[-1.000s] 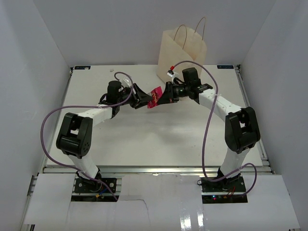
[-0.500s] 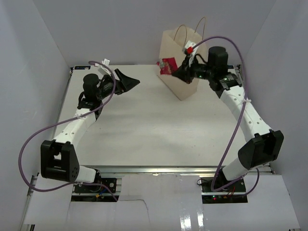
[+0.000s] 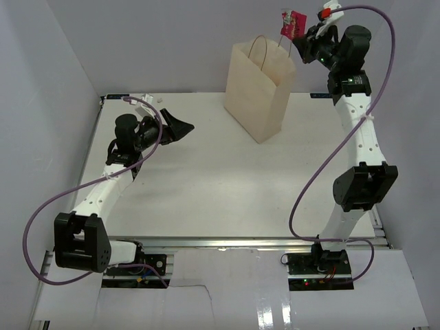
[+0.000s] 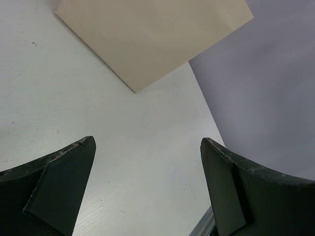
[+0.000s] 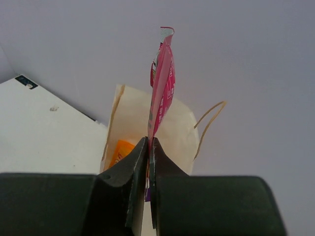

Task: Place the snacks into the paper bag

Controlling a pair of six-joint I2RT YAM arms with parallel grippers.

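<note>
The cream paper bag (image 3: 256, 93) stands upright at the back of the table, its mouth open. My right gripper (image 3: 302, 41) is high above the bag's right rim, shut on a red-pink snack packet (image 3: 293, 24) that sticks up from the fingertips. The right wrist view shows this packet (image 5: 162, 91) edge-on in the right gripper (image 5: 149, 140), with the paper bag (image 5: 179, 130) below and an orange packet (image 5: 120, 150) inside it. At the far left, my left gripper (image 3: 182, 127) stands open and holds nothing. In its own view the left gripper (image 4: 147, 140) faces the paper bag (image 4: 152, 34).
White walls close in the table (image 3: 220, 185) on three sides, and the back wall is just behind the raised right gripper. The bag's thin loop handles (image 3: 265, 48) stand above its rim. Purple cables loop from both arms.
The left gripper opened, let go of the packet and drew back to the left. The right arm carried the packet from mid-table up to above the bag's mouth.
</note>
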